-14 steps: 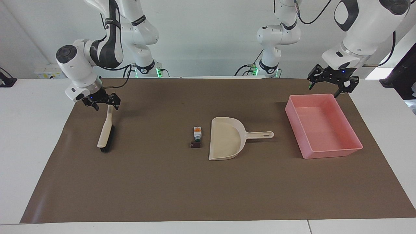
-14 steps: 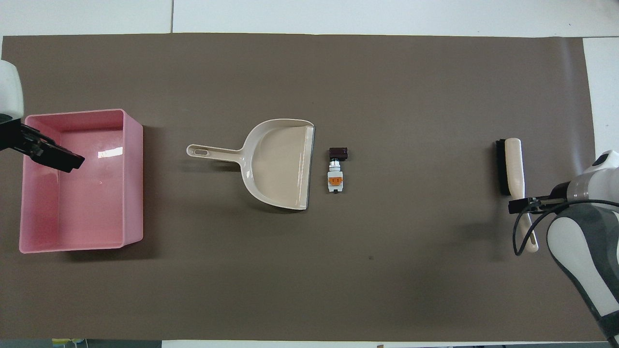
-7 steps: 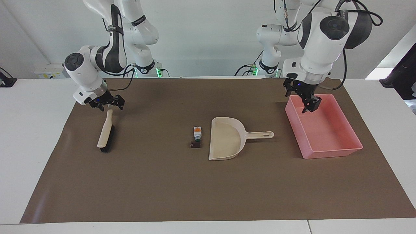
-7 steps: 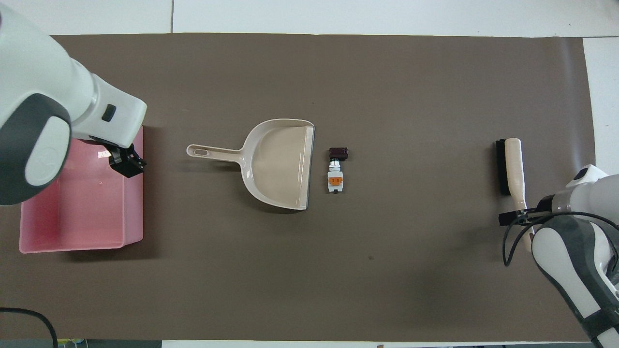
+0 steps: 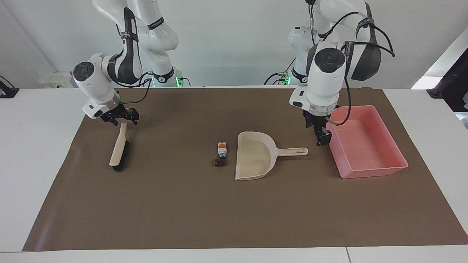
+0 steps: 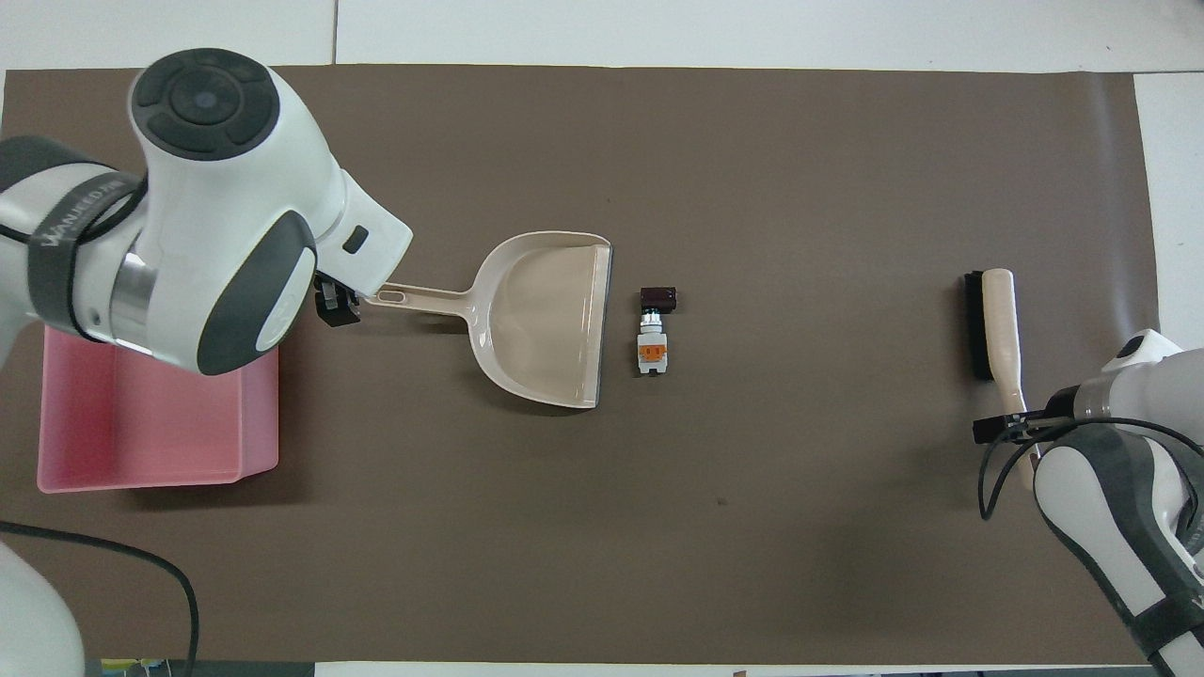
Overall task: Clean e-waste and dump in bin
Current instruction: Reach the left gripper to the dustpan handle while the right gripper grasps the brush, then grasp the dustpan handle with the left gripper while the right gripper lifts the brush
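The brush (image 5: pixel 119 151) handle is best straddled squarely by the right gripper (image 5: pixel 120 117), the dustpan (image 5: pixel 256 156) handle by the left gripper (image 5: pixel 321 137); both are open. The e-waste (image 5: pixel 221 153) lies just beside the dustpan's mouth, the bin (image 5: pixel 396 168) stands toward the left arm's end.

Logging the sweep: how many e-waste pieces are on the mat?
2. The white block lies beside the dustpan's mouth, toward the right arm's end. The brown block touches it, farther from the robots. None shows in the bin, though the overhead arm hides part of it.
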Controlling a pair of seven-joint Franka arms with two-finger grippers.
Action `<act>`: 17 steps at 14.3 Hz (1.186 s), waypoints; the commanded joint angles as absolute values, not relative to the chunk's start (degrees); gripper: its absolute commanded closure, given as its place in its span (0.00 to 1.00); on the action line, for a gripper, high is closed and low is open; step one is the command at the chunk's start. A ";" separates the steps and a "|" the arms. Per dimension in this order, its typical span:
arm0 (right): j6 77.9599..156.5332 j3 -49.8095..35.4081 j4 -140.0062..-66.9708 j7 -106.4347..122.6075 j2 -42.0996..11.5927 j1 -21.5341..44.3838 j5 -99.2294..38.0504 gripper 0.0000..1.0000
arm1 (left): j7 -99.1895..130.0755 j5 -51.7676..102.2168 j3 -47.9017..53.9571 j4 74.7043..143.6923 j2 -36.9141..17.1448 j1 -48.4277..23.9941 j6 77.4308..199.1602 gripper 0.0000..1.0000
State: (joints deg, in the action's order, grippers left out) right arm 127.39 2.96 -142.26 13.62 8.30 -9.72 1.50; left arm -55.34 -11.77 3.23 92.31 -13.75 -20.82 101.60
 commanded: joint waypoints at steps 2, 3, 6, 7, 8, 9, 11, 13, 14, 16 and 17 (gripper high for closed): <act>128.23 2.64 -142.73 15.38 8.61 -10.72 2.02 0.44 | -56.16 -15.28 2.55 93.08 -16.16 -23.99 103.36 0.09; 128.23 2.64 -142.65 15.38 8.53 -10.72 2.02 0.63 | -55.12 -15.99 2.55 93.08 -17.22 -24.26 104.58 0.09; 127.53 2.64 -141.68 14.86 8.18 -11.16 2.02 1.00 | -49.15 -19.32 2.46 92.64 -22.05 -26.72 107.04 0.08; 127.01 2.64 -141.24 14.85 8.09 -11.25 2.02 1.00 | -48.17 -19.94 2.55 92.90 -22.50 -27.50 108.09 0.08; 126.04 2.55 -140.37 14.94 7.65 -11.42 1.93 1.00 | -47.12 -19.95 2.46 93.68 -22.76 -28.29 108.19 0.08; 124.82 2.55 -139.49 14.77 7.47 -11.51 1.93 1.00 | -46.41 -19.95 2.46 94.91 -22.85 -28.47 108.28 0.09; 122.27 2.46 -137.21 13.81 6.95 -10.99 1.76 1.00 | -44.83 -20.13 2.46 95.88 -23.03 -29.61 108.63 0.09; 119.89 1.67 -134.31 10.48 6.68 -9.50 1.84 1.00 | -42.98 -21.00 2.46 97.20 -23.73 -29.97 110.04 0.10; 119.27 1.76 -133.43 8.98 6.16 -7.14 1.93 1.00 | -42.98 -21.18 2.46 97.38 -23.73 -30.14 110.13 0.10; 118.92 1.67 -132.55 5.56 5.98 -3.97 3.07 1.00 | -43.07 -21.18 2.46 97.56 -23.64 -30.15 110.13 0.11; 118.05 1.67 -132.19 4.15 5.80 -1.52 5.34 1.00 | -43.15 -21.18 2.46 97.56 -23.64 -30.15 110.21 0.11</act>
State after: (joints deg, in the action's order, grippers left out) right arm 119.72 1.89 -134.00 7.53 6.93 -4.65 2.33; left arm -44.27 -19.96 3.21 96.17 -24.33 -29.47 108.59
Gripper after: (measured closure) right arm 0.736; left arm 0.106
